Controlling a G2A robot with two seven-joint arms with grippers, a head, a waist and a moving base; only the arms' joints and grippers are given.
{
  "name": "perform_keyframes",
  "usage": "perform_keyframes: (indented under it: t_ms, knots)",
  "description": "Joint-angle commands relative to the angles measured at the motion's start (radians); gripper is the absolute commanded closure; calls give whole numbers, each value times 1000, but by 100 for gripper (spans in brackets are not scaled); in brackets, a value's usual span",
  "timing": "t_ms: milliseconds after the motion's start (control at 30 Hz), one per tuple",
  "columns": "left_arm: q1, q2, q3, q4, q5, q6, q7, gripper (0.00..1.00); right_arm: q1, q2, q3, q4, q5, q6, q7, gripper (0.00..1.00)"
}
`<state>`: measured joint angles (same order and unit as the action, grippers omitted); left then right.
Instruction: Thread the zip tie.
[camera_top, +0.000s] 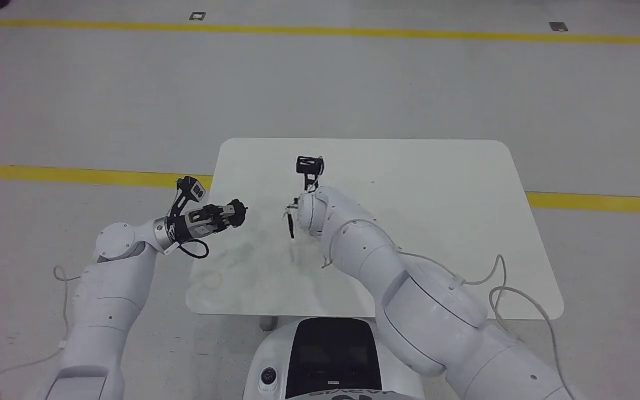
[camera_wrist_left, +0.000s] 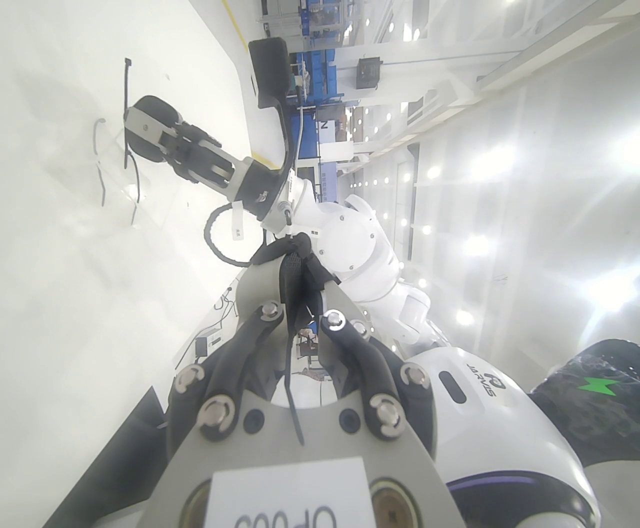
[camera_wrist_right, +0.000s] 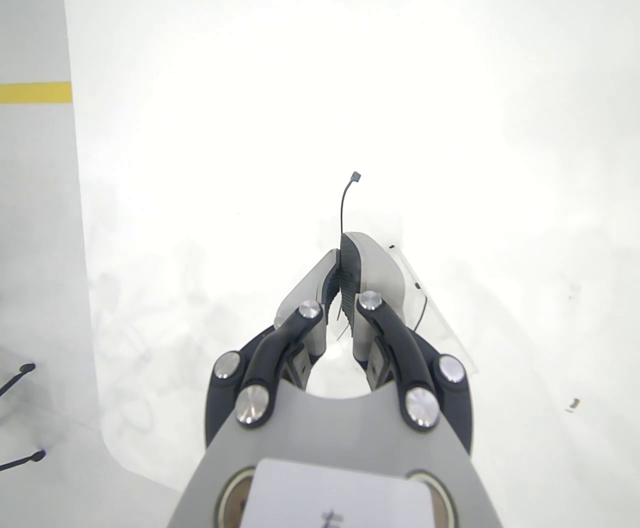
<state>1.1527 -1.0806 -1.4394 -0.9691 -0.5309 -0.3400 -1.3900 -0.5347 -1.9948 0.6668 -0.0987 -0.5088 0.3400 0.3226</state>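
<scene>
- Protruding past the fingertips of the right gripper (camera_wrist_right: 342, 245), the zip tie (camera_wrist_right: 345, 200) is held with its small square head free and its thin tail trailing back between the fingers.
- The right gripper's fingers are clenched on the zip tie, with the strap pinched between the ribbed pads.
- In the top view the right gripper (camera_top: 291, 213) is seen over the left-centre part of the white table (camera_top: 420, 200), pointed down at it, with the zip tie (camera_top: 290, 222) at its tip.
- Whether the head of the tie touches the table cannot be told.
- A clear plastic sheet (camera_wrist_right: 440, 325) lies on the table just beside the right gripper.
- Two loose black ties (camera_wrist_left: 97, 155) are seen lying on the table near that sheet in the left wrist view, close to the right gripper (camera_wrist_left: 131, 131).
- The left gripper (camera_top: 240, 208) is held over the table's left edge, level and aimed towards the right gripper, a little apart from it.
- The fingers of the left gripper (camera_wrist_left: 300, 260) are pressed together, and a thin black strap (camera_wrist_left: 292, 380) is caught between them, its end hanging back over the palm.
</scene>
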Motion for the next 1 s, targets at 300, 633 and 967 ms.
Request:
perform_keyframes:
  t_ms: [300, 633, 967]
  knots:
    - [0, 0, 0, 0, 0, 0, 0, 100, -36, 31, 24, -114, -8, -3, -78, 100]
    - [0, 0, 0, 0, 0, 0, 0, 100, -138, 99, 76, -318, -36, -2, -182, 100]
    - [0, 0, 0, 0, 0, 0, 0, 100, -140, 99, 77, -319, -35, -5, -184, 100]
